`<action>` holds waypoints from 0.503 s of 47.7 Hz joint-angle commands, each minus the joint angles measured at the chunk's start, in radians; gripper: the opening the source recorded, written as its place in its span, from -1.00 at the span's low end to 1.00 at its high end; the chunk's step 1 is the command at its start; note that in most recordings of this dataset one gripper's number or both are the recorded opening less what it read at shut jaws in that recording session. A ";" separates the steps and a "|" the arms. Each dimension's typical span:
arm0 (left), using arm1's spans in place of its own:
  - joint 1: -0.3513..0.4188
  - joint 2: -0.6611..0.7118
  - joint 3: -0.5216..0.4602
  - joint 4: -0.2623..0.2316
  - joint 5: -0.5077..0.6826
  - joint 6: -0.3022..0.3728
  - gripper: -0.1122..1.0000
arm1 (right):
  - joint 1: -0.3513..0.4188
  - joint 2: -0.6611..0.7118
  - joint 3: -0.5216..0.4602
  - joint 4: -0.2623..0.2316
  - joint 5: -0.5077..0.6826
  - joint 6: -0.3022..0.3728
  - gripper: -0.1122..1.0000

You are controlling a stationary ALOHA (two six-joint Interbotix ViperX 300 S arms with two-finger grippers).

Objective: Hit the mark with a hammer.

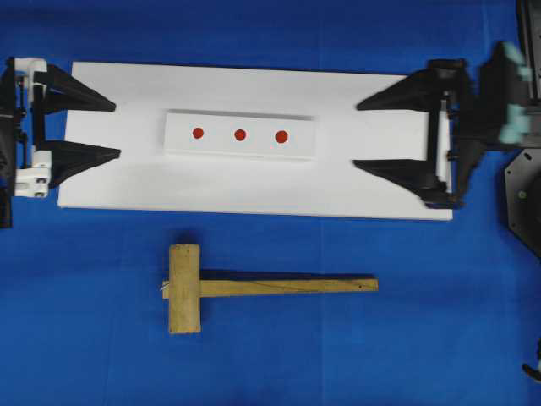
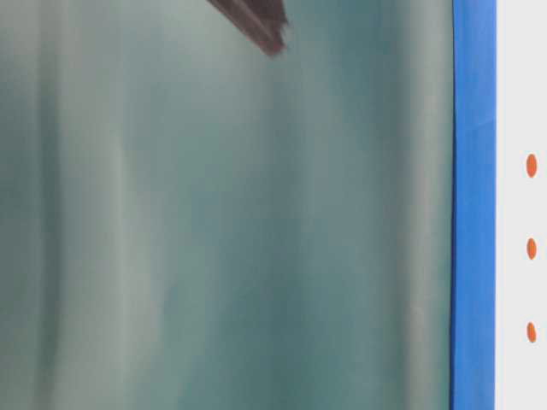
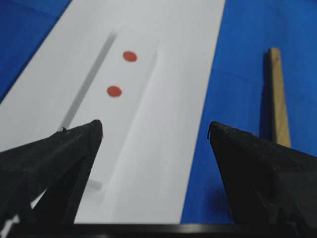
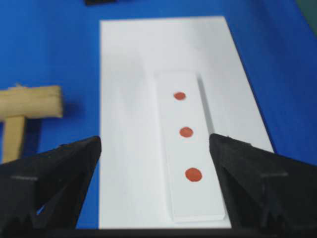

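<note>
Wooden hammer [image 1: 199, 288] on blue cloth, well apart from both wide-open, empty hands, left hand [image 1: 116, 129] and right hand [image 1: 356, 135].

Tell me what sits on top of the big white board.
A raised white strip bearing three red dots lies on the white board. What is beneath the strip is covered.

Tan wooden hammer [image 1: 199, 288] lies flat on my blue cloth, just below the white board's three red marks [image 1: 240, 134], handle pointing right.
</note>
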 commanded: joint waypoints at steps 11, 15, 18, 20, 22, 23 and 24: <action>-0.038 -0.144 0.048 0.002 -0.003 0.124 0.71 | -0.006 -0.201 0.158 -0.006 0.005 -0.011 0.63; -0.041 -0.190 0.074 0.002 -0.005 0.146 0.71 | -0.006 -0.244 0.206 -0.008 0.002 -0.012 0.60; -0.041 -0.221 0.091 0.002 -0.003 0.156 0.71 | -0.006 -0.281 0.242 -0.008 -0.003 -0.012 0.57; -0.041 -0.247 0.106 0.002 -0.002 0.167 0.71 | -0.005 -0.299 0.265 -0.006 -0.009 -0.012 0.55; -0.043 -0.265 0.118 0.002 0.002 0.175 0.71 | -0.005 -0.319 0.287 -0.006 -0.017 -0.011 0.54; -0.041 -0.275 0.124 0.002 0.005 0.181 0.71 | -0.006 -0.333 0.302 -0.006 -0.021 -0.011 0.54; -0.041 -0.284 0.130 0.002 0.006 0.184 0.71 | -0.006 -0.342 0.313 -0.005 -0.026 -0.011 0.54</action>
